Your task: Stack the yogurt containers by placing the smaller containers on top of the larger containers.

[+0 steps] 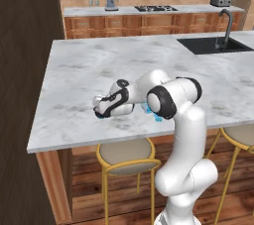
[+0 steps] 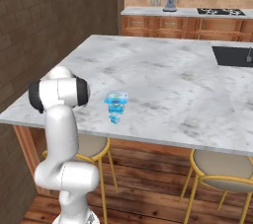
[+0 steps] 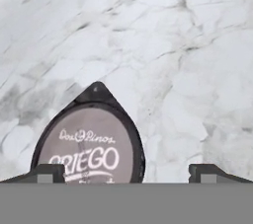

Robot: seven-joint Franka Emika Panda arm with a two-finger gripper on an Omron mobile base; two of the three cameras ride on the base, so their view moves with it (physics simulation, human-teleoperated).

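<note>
The dark cup (image 3: 89, 139) is cut off below by the view's edge, its pull-tab pointing away from the hand. The gripper (image 3: 126, 172) hangs over it with fingers spread apart, nothing held. Bare marble counter (image 3: 188, 45) lies beyond. The stacked light-blue tub (image 2: 116, 99) stands near the counter's front edge; its lower part is hard to make out.

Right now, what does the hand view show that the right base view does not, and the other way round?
Hand view: the dark round cup seen from above, with a pale printed lid and a pull tab, ahead of the open gripper.
Right base view: the light-blue tub and the tiny light-blue cup close together near the counter's front edge; whether they touch is unclear. It also shows the sink and a stool.
Shared: the grey-veined marble counter.
</note>
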